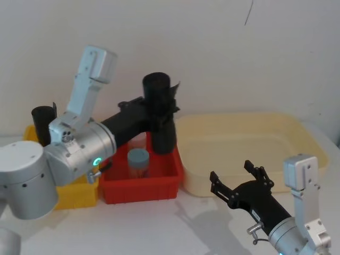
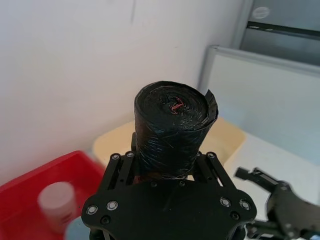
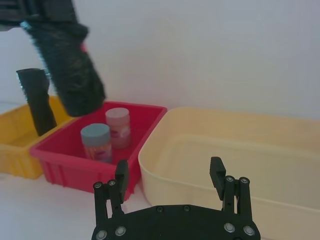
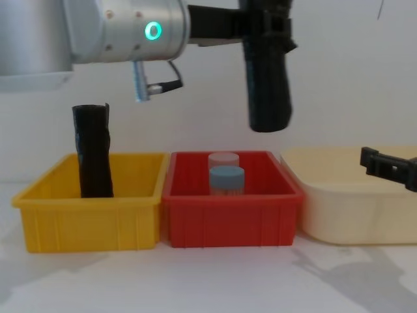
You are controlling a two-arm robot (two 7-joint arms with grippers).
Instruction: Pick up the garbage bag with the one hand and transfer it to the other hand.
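The other hand [image 1: 231, 171], the right gripper, is nearest. It hovers low over the front right part of the table [image 1: 159, 223], just before the near wall of a cream tub [image 1: 234, 121]. Its fingers are spread wide, hold nothing, and point toward the back left.

Up and to the left of it, the garbage bag [image 4: 268, 85] hangs in the air above the front right part of a red bin [image 1: 141, 188], near where that bin meets the tub. The one hand [image 1: 161, 112], the left gripper, is clamped round the roll above its middle. The roll's long axis is close to upright, and its lower half hangs free below the grip.

That bare lower half looks the likely place for the right gripper to take hold, reaching up and leftward. Whether its spread clears the roll's width is hard to judge.
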